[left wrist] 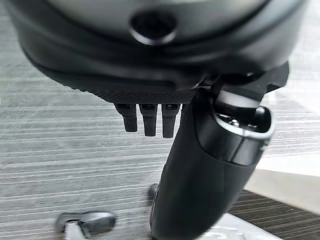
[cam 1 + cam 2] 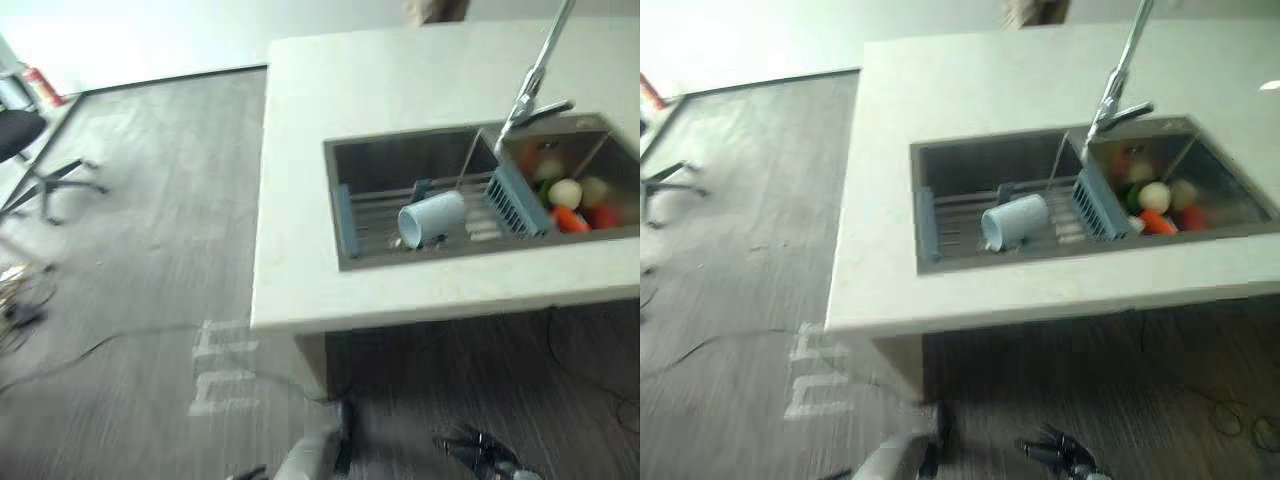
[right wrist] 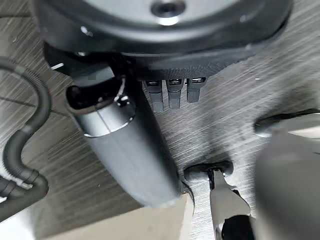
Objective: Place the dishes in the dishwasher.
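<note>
A pale blue cup (image 2: pixel 432 218) lies on its side on a rack in the left basin of a steel sink (image 2: pixel 345 160), set into a white counter (image 2: pixel 380 80). Both hands hang low over the grey floor in front of the counter, well below the sink. My left hand (image 2: pixel 343 438) shows at the bottom edge; in the left wrist view the left hand (image 1: pixel 210 175) has straight fingers (image 1: pixel 145 120) and holds nothing. My right hand (image 2: pixel 470 447) hangs a little to its right; in the right wrist view the right hand (image 3: pixel 125 150) is also open and holds nothing.
A blue slatted drainer (image 2: pixel 515 200) splits the sink, with vegetables (image 2: pixel 570 195) in the right basin. A tall faucet (image 2: pixel 535 75) rises behind it. An office chair (image 2: pixel 30 150) and a fire extinguisher (image 2: pixel 40 88) stand far left. White tape marks (image 2: pixel 225 365) lie on the floor.
</note>
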